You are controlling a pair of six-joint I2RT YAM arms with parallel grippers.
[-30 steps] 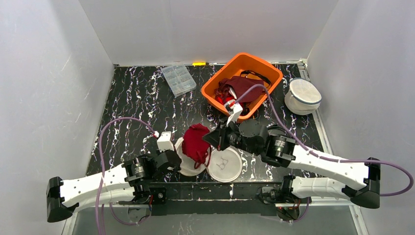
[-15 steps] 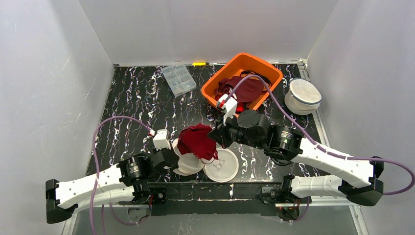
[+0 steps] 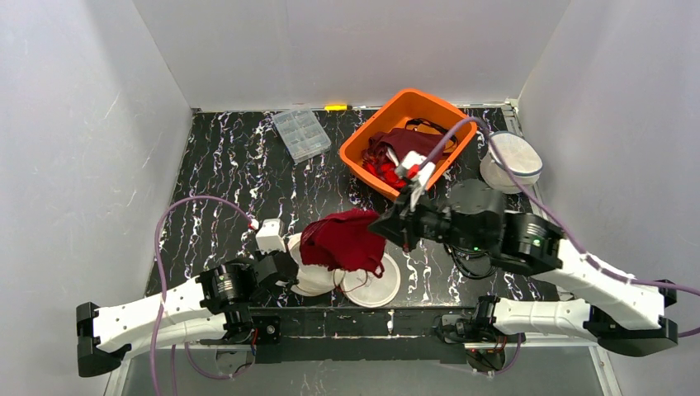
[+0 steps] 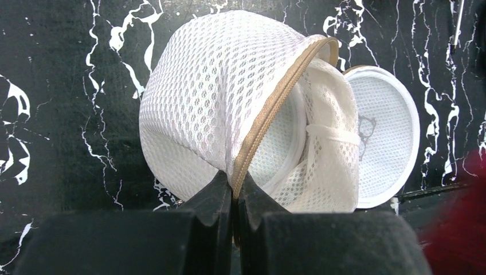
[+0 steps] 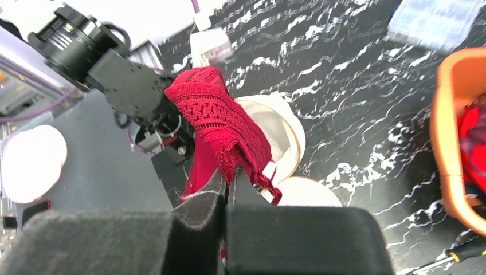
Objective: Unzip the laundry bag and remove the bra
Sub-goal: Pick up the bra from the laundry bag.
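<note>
You had the dark red bra [image 3: 342, 241] up off the table, bunched and hanging from your right gripper [image 5: 226, 183]. Its fingers were pinched tight on a fold of the lace, with a strap dangling below. The bra hung above the white mesh laundry bag [image 4: 223, 103] and slightly to its right, well clear of the bag.

The bag sat near the front edge of the table, a little left of centre. It was unzipped, and its tan zipper band ran open along the rim. Your left gripper [image 4: 234, 197] was clamped on that zipper edge at the near side, its fingers pressed together on the band and propping the bag's mouth up. The bag's round flat panel [image 4: 384, 137] lay open on the table to the right, joined to the bag by a mesh strip.

Farther out, the black marbled table [image 3: 215, 173] carried an orange bin [image 3: 361, 136] at the far side, right of centre, with more red garments [image 3: 396, 153] inside. A clear plastic compartment box [image 3: 301, 134] lay to the bin's left. A small yellow object [image 3: 336, 107] rested against the far wall. A second white mesh bag [image 3: 510, 161], zipped shut, stood at the far right edge.
</note>
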